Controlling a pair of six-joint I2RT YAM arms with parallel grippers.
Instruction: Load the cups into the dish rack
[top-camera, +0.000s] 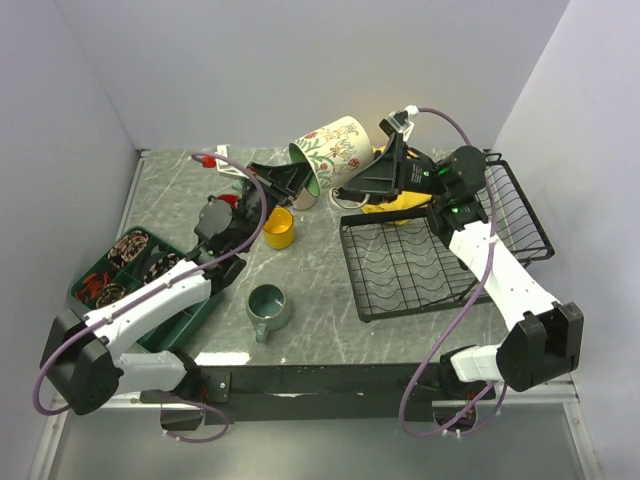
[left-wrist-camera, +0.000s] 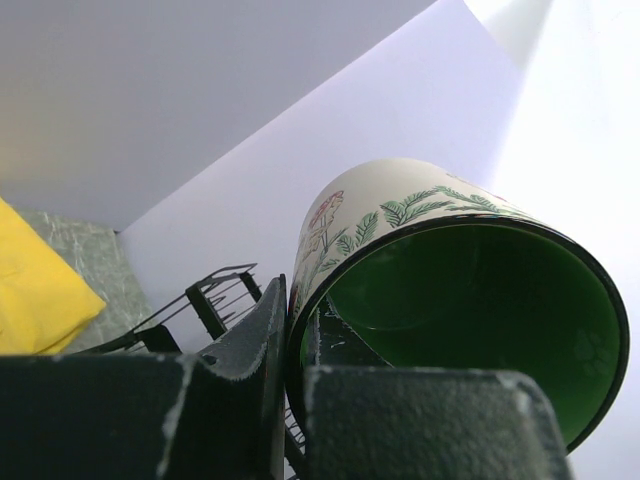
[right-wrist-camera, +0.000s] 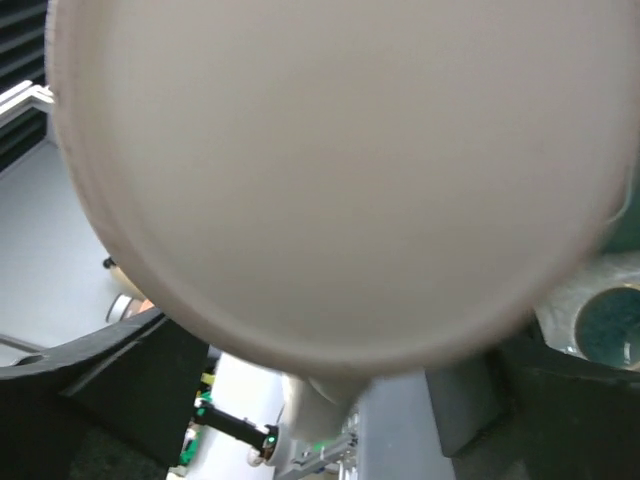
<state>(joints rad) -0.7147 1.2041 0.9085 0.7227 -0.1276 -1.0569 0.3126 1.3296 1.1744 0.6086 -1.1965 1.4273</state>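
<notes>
Nearest, the teal cup (top-camera: 268, 305) sits on the worktop (top-camera: 320, 320). Farther in, the left hand (left-wrist-camera: 292, 345) pinches the rim of the flowered cream mug (top-camera: 335, 142), one finger inside and one outside. The mug is tipped, mouth toward near-left, base toward far-right. The rack (top-camera: 400, 265) lies to its right, below the right hand (top-camera: 350, 190), which is nearer to it; that hand is wide open. No writing is readable, only flower prints.

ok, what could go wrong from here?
1. The left gripper pinches the floral mug by its rim only, tilted in the air: it could pivot or slip.
2. The mug's base fills the right wrist view; the right gripper is close by and could knock it.
</notes>
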